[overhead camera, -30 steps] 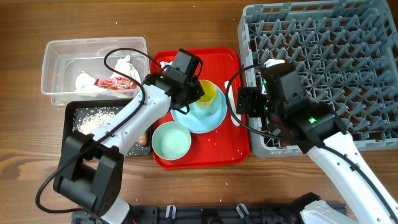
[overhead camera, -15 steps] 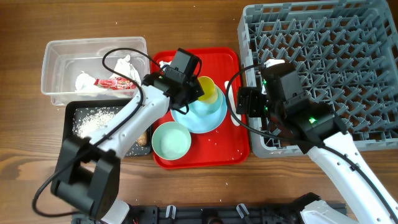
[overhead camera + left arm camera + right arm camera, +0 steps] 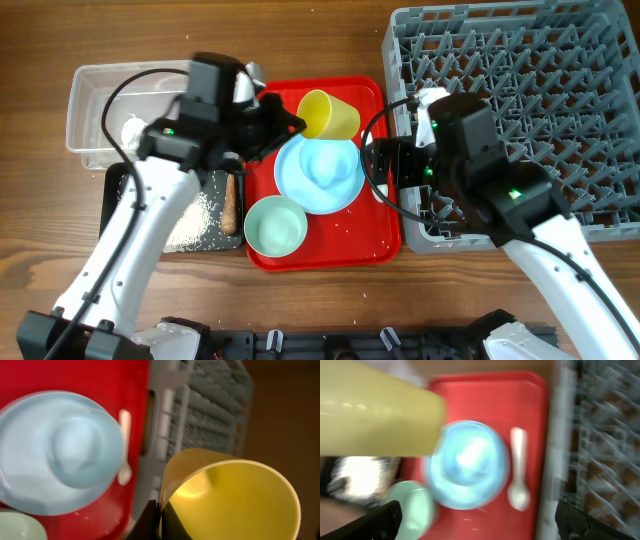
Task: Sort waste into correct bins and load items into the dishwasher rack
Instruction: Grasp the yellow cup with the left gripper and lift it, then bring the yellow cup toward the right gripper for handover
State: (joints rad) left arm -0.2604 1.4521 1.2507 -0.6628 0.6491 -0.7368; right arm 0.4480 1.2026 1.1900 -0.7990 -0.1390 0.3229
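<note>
Above the red tray (image 3: 350,240), the left claw (image 3: 297,123) is pinched shut on the rim of the yellow cup (image 3: 331,114). The cup hangs clear of the tray, tipped onto its side. From where I stand, the step looks like passing that cup across to the right claw.

To do it well, the arm should bring the cup between the right claw's fingers and wait for them to close on it before letting go. A rim pinch is a thin hold, so a slow swing seems wise.

The right claw (image 3: 377,165) hangs wide and empty over the tray's right edge, just by the spoon (image 3: 518,470). That is right in the cup's path, so it seems to be there to take the cup.

The plate (image 3: 295,190), with the blue cup (image 3: 325,165) on it, and the bowl (image 3: 275,226) wait on the tray.

The bench (image 3: 40,290) is brown wood grain. The tub (image 3: 90,100) and black tray (image 3: 213,182) sit at its left. Nothing of the room beyond shows.
</note>
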